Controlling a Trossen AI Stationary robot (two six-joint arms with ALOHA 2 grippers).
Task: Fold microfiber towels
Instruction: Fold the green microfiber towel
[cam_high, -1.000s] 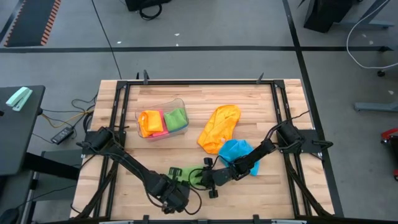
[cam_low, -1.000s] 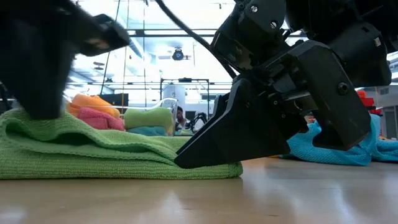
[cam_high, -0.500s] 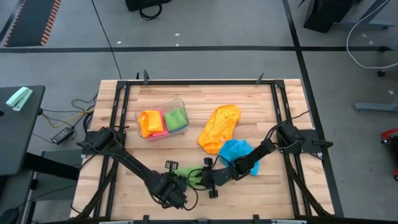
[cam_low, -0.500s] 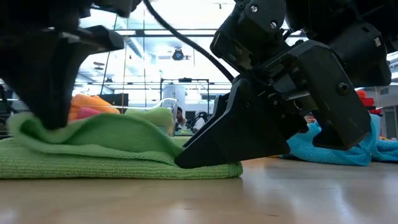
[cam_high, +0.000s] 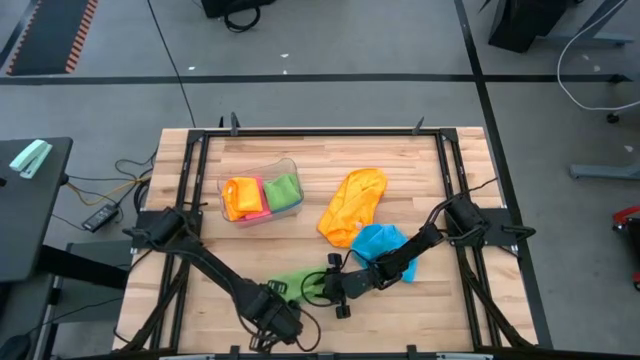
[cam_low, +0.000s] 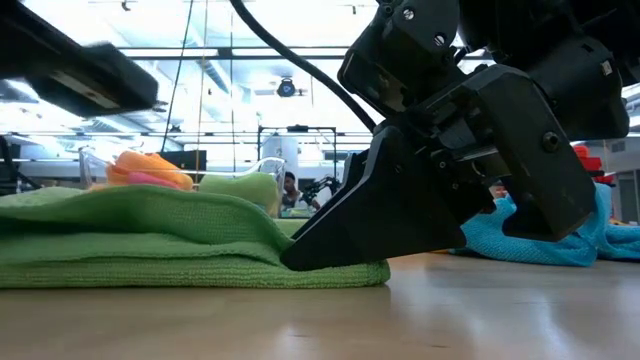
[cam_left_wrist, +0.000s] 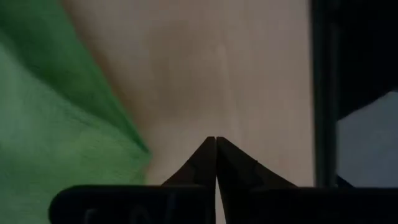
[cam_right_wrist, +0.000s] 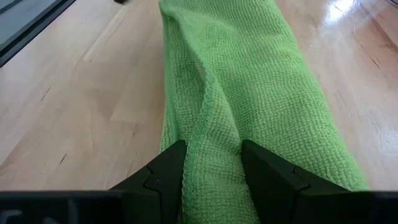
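Left end effector (cam_left_wrist: 216, 152): fingers together on nothing, arm low at near edge, left of cloth | soft, light green microfiber towel (cam_high: 300, 280): partly folded, near-centre of wooden worktop (cam_high: 400, 180); I'd pinch corners, it slumps | right end effector (cam_right_wrist: 212, 168): part open around towel's right end, arm stretched low.

A clear plastic tub (cam_high: 262, 170) sits on the wooden counter (cam_high: 400, 150). A black metal frame (cam_high: 320, 131) edges the counter. Cables (cam_high: 120, 180) trail on the grey floor (cam_high: 320, 95) beside it.
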